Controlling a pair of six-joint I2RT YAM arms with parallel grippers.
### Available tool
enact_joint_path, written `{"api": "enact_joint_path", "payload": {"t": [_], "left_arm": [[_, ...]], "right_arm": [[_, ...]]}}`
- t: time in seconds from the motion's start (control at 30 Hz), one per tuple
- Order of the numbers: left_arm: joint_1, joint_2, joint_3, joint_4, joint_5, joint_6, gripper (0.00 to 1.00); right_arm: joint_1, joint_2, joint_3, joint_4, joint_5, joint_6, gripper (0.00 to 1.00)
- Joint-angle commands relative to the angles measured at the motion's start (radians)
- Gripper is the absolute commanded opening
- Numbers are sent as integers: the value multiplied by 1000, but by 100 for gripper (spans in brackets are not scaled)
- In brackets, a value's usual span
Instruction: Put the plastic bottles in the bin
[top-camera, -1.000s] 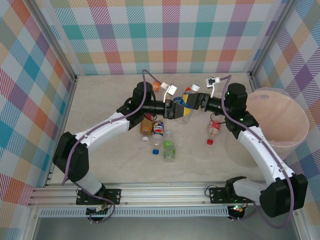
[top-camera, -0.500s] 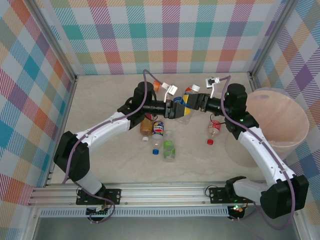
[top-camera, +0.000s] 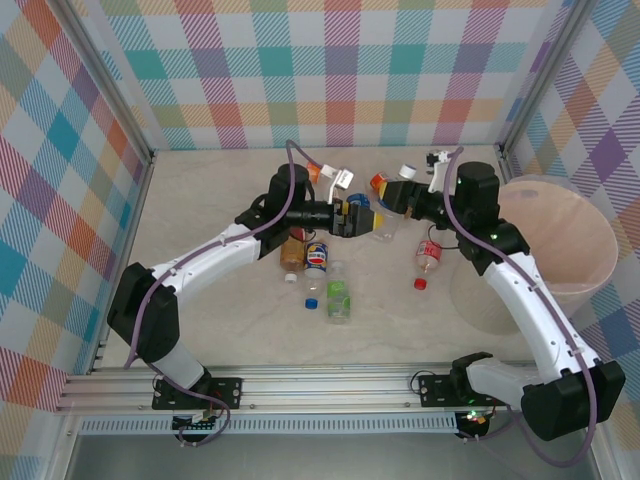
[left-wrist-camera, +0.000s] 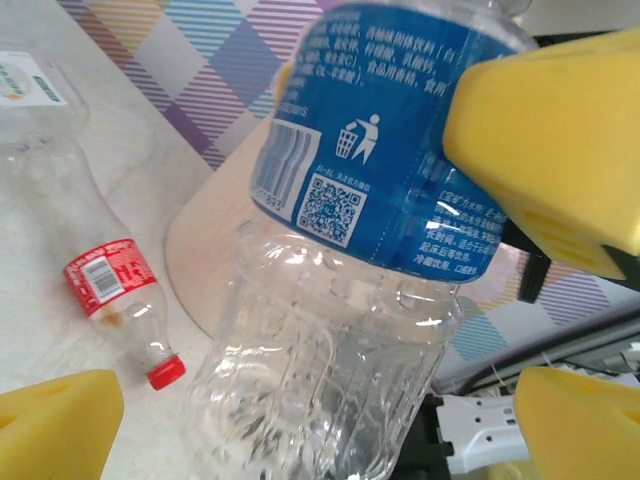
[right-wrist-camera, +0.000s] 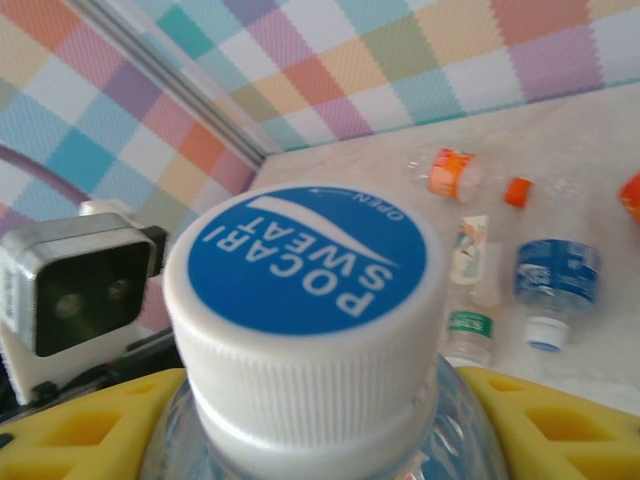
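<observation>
A clear plastic bottle with a blue label (top-camera: 383, 222) (left-wrist-camera: 380, 150) and a white, blue-topped cap (right-wrist-camera: 305, 290) hangs above the middle of the table. My right gripper (top-camera: 393, 201) (right-wrist-camera: 310, 440) is shut on it near the neck, with a yellow pad (left-wrist-camera: 545, 130) pressed on the label. My left gripper (top-camera: 357, 216) (left-wrist-camera: 320, 430) stands open around the bottle's lower body, with its fingertips (left-wrist-camera: 55, 425) well apart from it. The pale pink bin (top-camera: 600, 240) (left-wrist-camera: 200, 260) stands at the right. Several other bottles lie on the table: red-labelled (top-camera: 428, 256) (left-wrist-camera: 110, 285), brown (top-camera: 292, 252), blue (top-camera: 316, 256) and green (top-camera: 339, 297).
An orange-labelled bottle (top-camera: 316, 172) (right-wrist-camera: 450, 173) lies near the back wall. A blue cap (top-camera: 311, 302) and a white cap (top-camera: 290, 278) are on the front bottles. Checked walls close off the back and both sides.
My left gripper has opened and let go of the blue-labelled bottle. My right gripper closed on it and has drawn it slightly to the right.
</observation>
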Motion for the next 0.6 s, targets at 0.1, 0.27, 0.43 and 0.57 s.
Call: {"api": "enact_joint_path", "payload": {"t": [0.1,0.27,0.43,0.57], "left_arm": [[30,-121,-94,13,-178,33,100],[33,-180,-152,-17,-385,57,100],[33,-197,-174,-73,-535,65,100],[33,-192,-181,-118,-661,49,100]], "right_arm": [[-2,-22,142,-207,189,-116,44],[-6,-35,218,-290,294,-221,44],[-11,-33,321,-330,340,-296,44],[-15,-34,412,-378,448,-346,43]]}}
